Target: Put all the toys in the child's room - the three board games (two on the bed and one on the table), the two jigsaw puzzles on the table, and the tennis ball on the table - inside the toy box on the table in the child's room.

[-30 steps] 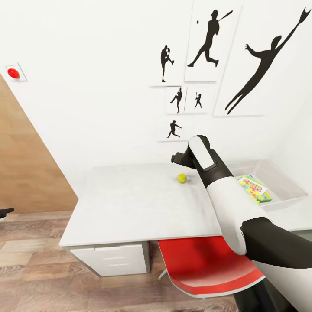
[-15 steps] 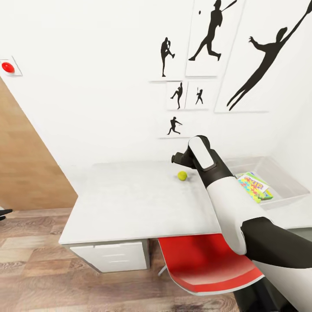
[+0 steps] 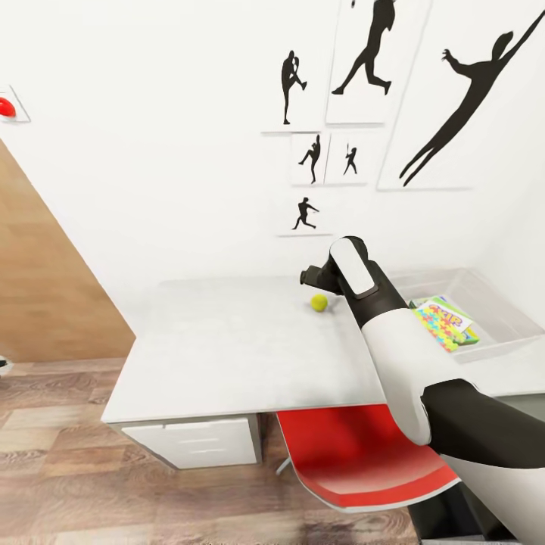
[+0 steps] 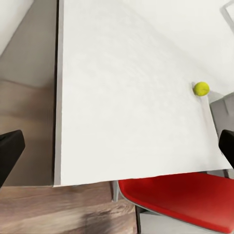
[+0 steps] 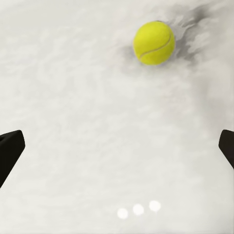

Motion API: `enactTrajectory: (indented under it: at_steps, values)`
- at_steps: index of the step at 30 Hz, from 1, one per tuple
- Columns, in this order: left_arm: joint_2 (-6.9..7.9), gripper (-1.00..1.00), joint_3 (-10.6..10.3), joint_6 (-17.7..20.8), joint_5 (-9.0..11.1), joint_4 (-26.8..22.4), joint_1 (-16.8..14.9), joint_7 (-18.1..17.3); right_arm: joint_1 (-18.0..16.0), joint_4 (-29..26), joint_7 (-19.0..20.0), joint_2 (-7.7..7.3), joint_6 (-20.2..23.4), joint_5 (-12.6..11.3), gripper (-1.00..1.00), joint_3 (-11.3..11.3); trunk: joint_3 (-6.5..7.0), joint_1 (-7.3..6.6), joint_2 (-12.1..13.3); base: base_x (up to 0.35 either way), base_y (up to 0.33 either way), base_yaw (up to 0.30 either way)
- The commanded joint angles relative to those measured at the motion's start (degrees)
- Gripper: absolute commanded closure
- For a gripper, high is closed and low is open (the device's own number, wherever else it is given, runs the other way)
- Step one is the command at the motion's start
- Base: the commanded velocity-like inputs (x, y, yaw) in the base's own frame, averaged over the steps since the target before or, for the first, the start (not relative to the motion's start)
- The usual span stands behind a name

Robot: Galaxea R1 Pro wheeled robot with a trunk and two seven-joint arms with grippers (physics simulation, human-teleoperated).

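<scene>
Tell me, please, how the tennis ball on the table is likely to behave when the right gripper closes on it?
The tennis ball is round and lies loose on the flat table, so it would probably roll if nudged. The open right gripper likely needs centring.

arm (image 3: 401, 356): white shells | black joints | gripper (image 3: 312, 277): black

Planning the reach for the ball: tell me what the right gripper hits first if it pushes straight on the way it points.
Probably the bare table top. The right gripper is open, and the tennis ball lies off its centre line, so it would likely miss the ball; depth is unclear.
</scene>
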Motion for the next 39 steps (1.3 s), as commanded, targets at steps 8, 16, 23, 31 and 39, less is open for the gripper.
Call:
enactTrajectory:
  at_steps: [8, 16, 23, 31, 39]
  values:
    - [0.13, -1.0, 0.0, 0.6, -0.7, 0.1, -0.1, -0.5, -0.1, -0.2, -0.7, -0.03, 0.1, -0.5, -1.0, 0.1, -0.87, 0.03, -0.1, 0.0, 0.0, 0.0]
    - [-0.19, -1.0, -0.8, 0.4, -0.6, 0.0, -0.1, -0.5, -0.1, -0.3, -0.7, -0.03, 0.1, -0.5, -1.0, 0.2, -1.63, 0.03, -0.1, 0.0, 0.0, 0.0]
    - [0.23, -1.0, -0.7, 0.5, -0.3, -0.3, -0.2, -0.5, -0.1, -0.4, -0.7, -0.03, 0.1, -0.5, -1.0, 0.2, -2.29, 0.03, -0.1, 0.0, 0.0, 0.0]
    - [0.09, -1.0, -5.1, 13.1, 10.3, -16.2, -5.7, -0.5, -0.1, -0.4, -0.8, 0.03, 0.2, -0.5, -1.0, 0.1, -3.05, 0.03, -0.1, 0.0, 0.0, 0.0]
    - [2.24, -1.0, -23.7, 15.4, 42.2, -30.4, -11.6, -0.5, -0.2, -0.4, -0.8, 0.11, 0.2, -0.5, -1.0, 0.1, -3.81, 0.03, -0.1, 0.0, 0.0, 0.0]
